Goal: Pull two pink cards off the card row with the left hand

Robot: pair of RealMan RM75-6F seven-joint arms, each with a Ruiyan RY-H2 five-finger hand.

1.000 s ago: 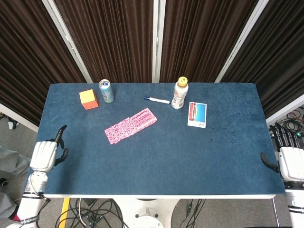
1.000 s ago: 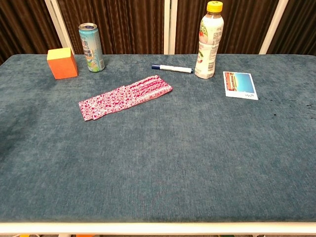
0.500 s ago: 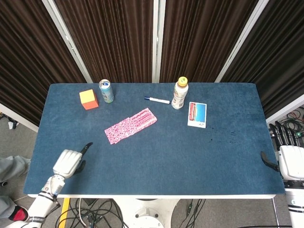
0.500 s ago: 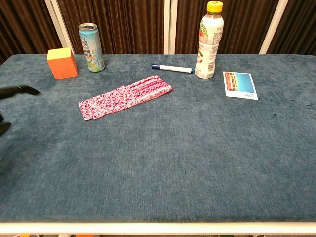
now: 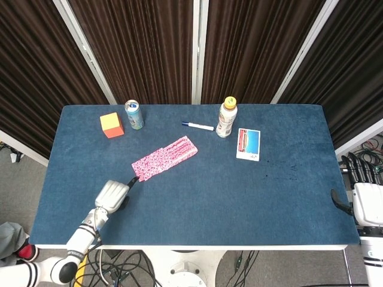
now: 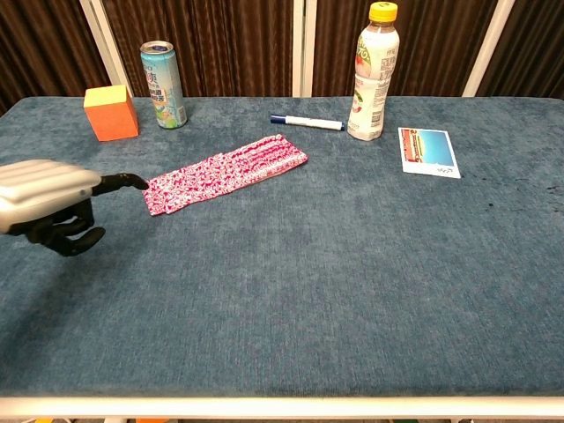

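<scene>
The fanned row of pink patterned cards (image 5: pixel 164 158) lies slantwise (overlapping) on the blue cloth table (image 5: pixel 239 191); dark pleated curtains (image 5: pixel 137 48) behind. The left hand (image 6: pixel 48 204) holds nothing, one finger extended, others curled; the right hand (image 5: pixel 365 203) is empty.

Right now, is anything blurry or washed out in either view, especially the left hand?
Head view: even light, no glare; left hand sharp, with a soft shadow on the table. Chest view: the hand, close to the lens, looks large and slightly soft, its pale back bright; cards and bottle are crisp.
</scene>
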